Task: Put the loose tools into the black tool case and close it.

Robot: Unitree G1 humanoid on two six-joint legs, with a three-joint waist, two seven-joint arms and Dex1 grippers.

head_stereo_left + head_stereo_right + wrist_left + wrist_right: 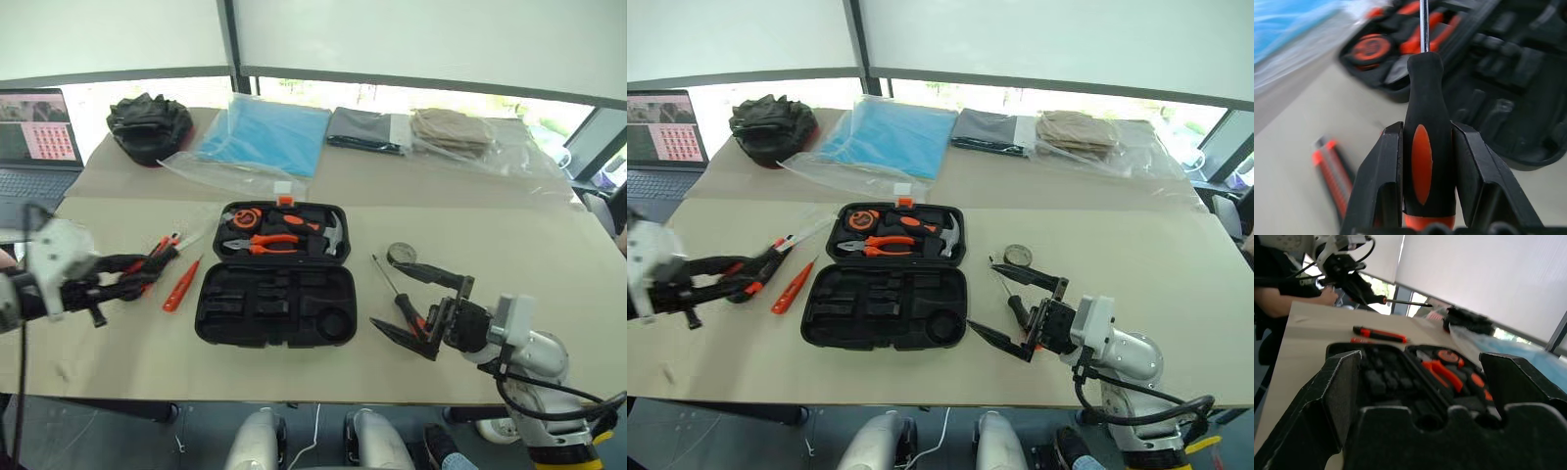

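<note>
Head views: black tool case [274, 305] lies open mid-tabletop [549, 255], lid half holding orange-handled pliers [266, 244], a hammer [331, 233] and a round tape measure [241, 217]; the near half shows bare recesses. My left pincer [157, 262] is off the case's left side, clamped on a screwdriver [752, 262] — handle between the fingers, shaft aimed toward the case. Slim orange pen-like tool [181, 285] lies on the tabletop just left of the case, apart from it; utility knife [795, 235] sits a bit further back. My right pincer [423, 301] hangs right of the case, spread wide, nothing in it. Second screwdriver [397, 291] lies on the tabletop under it, small tape roll [402, 255] just behind. Left wrist view: two black fingers [1382, 176] press both sides of the black-and-orange handle, steel shaft pointing over the open case [1508, 93]; utility knife [1332, 171] is blurred on the tabletop beside. Right wrist view: my fingers [1337, 396] stand far apart, open case [1415, 377] between them in the distance, left pincer [1359, 286] beyond with the screwdriver [1400, 301] held level above the tabletop; a person's arm [1288, 296] is behind.
</note>
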